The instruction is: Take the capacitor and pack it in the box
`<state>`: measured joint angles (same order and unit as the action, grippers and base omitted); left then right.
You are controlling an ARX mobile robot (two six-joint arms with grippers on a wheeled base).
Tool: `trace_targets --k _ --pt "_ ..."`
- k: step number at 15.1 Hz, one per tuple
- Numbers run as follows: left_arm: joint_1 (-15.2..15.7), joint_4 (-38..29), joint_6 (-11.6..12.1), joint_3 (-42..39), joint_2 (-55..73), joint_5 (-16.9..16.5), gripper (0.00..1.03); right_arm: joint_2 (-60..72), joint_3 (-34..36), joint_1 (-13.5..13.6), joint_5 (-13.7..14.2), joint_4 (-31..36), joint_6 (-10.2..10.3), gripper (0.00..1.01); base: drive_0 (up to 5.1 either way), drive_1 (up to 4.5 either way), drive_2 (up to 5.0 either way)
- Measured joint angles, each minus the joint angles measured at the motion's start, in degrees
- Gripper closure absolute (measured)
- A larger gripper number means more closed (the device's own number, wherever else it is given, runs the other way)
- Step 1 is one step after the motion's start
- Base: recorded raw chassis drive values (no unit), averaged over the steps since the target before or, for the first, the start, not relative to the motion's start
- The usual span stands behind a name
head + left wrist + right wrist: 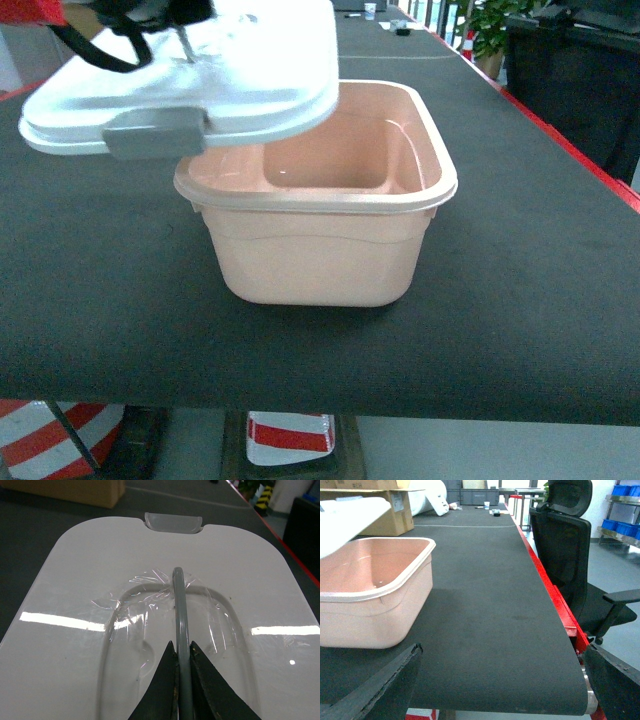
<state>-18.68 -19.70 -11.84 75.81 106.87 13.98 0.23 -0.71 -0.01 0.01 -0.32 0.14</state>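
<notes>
Left wrist view, left claw [183, 667] clamping lid [100, 580] handle [178, 610]

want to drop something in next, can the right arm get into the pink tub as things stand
Probably yes. The left gripper holds the lid up by its handle, covering only the far-left corner. The rest of the pink tub is open, and the right jaws are spread nearby.

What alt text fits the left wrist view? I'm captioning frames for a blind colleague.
The left gripper is shut on the thin grey handle of the white lid, seen from above. A brown carton sits on the dark table behind.
</notes>
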Motion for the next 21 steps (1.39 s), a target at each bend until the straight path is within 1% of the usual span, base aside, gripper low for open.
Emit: trace_targets --k 2,3,4,5,6,8,13,19,20,21 --pt "-1.2 1.1 0.0 0.6 0.5 0.6 1.01 0.0 0.0 0.0 0.0 0.0 0.0 0.03 0.0 0.0 0.0" --pt "-2.7 2.3 0.0 1.3 1.3 1.6 1.01 0.0 0.0 0.0 0.0 0.0 0.0 0.03 0.0 0.0 0.0" --pt "-6.4 4.8 -0.1 3.7 2.9 3.8 1.01 0.0 0.0 0.0 0.0 0.0 0.0 0.03 0.0 0.0 0.0" --pt "-9.0 6.1 -0.2 8.6 6.7 7.2 1.01 0.0 0.0 0.0 0.0 0.0 0.0 0.03 0.0 0.0 0.0" --pt "-9.4 8.0 -0.2 10.9 10.6 9.0 1.01 0.0 0.0 0.0 0.0 0.0 0.0 0.03 0.0 0.0 0.0" --pt "-10.0 8.7 -0.2 11.8 12.2 9.5 1.01 0.0 0.0 0.0 0.0 0.0 0.0 0.03 0.0 0.0 0.0" --pt "-10.4 10.2 -0.1 16.0 15.1 9.4 1.01 0.0 0.0 0.0 0.0 0.0 0.0 0.03 0.0 0.0 0.0" --pt "-10.4 9.8 0.3 16.0 15.1 9.4 1.01 0.0 0.0 0.0 0.0 0.0 0.0 0.03 0.0 0.0 0.0" --pt "-10.4 9.1 0.3 15.7 15.1 9.4 0.99 0.0 0.0 0.0 0.0 0.0 0.0 0.03 0.0 0.0 0.0" --pt "-10.3 8.9 0.3 15.5 15.1 9.4 0.91 0.0 0.0 0.0 0.0 0.0 0.0 0.03 0.0 0.0 0.0"
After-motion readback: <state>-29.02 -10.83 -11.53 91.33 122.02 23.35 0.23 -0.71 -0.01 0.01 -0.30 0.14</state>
